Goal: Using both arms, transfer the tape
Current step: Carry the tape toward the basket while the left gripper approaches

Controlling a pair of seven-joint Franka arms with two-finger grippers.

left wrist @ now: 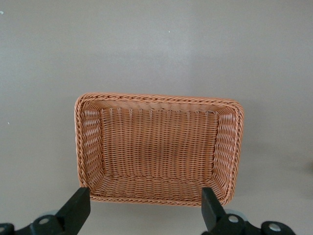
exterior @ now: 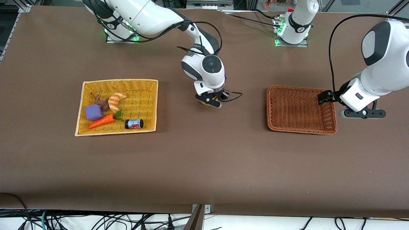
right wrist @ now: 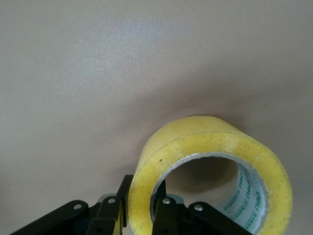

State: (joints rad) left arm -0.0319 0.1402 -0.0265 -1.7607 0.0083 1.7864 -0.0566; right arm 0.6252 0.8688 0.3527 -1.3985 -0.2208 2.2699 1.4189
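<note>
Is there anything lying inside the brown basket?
No. The left wrist view shows the brown basket with only bare weave inside, and the tape sits in the right gripper.

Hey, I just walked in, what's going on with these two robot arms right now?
The right gripper holds the thick roll of yellowish packing tape over bare table between the two baskets, its jaws clamped on the roll's wall. The left gripper waits with jaws open over the edge of the empty brown wicker basket. The yellow wicker basket toward the right arm's end holds toys, including an orange carrot and a purple cube.
</note>
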